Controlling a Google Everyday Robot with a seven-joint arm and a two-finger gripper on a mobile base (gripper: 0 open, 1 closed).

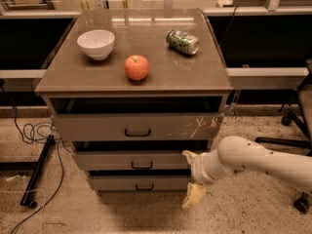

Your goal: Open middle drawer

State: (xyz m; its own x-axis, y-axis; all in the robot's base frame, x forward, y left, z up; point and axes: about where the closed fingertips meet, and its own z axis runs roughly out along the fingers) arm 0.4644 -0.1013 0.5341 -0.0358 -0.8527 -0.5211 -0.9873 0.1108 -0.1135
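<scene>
The middle drawer (117, 160) is a wide shallow grey-brown front with a small black centre handle (142, 165), second of three in the cabinet. It stands a little out from the cabinet. My gripper (191, 177) is at the drawer's right end, low in front of the cabinet, on a white arm coming from the right. Its two cream fingers are spread, one fingertip (188, 154) at the middle drawer's right edge, the other (193, 197) below by the bottom drawer. It holds nothing.
The top drawer (136, 126) has white scratches at its right and stands slightly out. The bottom drawer (139, 183) is narrowest. On the cabinet top sit a white bowl (96, 44), a red apple (137, 67) and a green can (182, 41). Cables lie on the floor left; a chair base stands right.
</scene>
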